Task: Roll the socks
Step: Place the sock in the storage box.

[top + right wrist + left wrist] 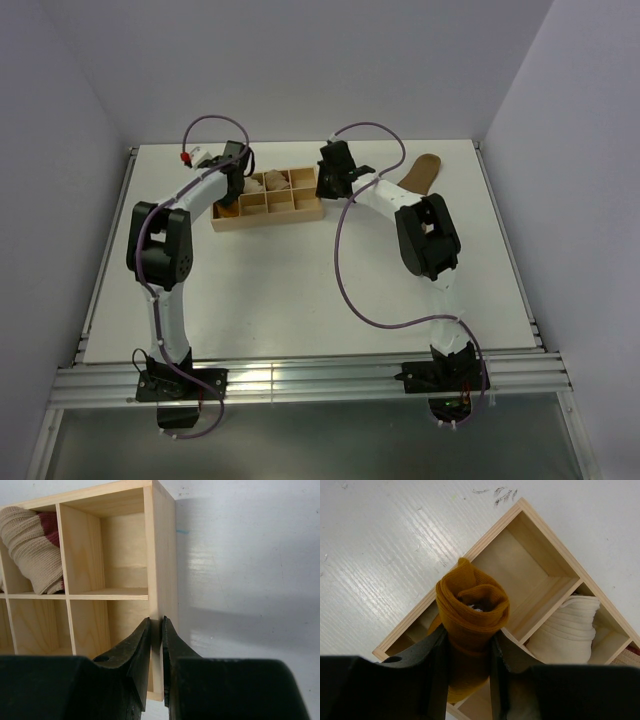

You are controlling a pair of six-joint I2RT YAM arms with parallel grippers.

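While left hand (pixel 468 636) clamps knitted mustard sock roll (pixel 472 605), right hand (pixel 156 625) pinches smooth wooden box wall (pixel 162 555).

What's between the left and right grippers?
The divider box, pale bundles in its far cells: top view. Left gripper holds the mustard sock; right gripper pinches the box's end wall.

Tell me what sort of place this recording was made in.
Probably a robotics lab test cell, not a home: a white table boxed in by bare walls, a left arm and right arm bolted to a metal rail, and a wooden box holding rolled socks.
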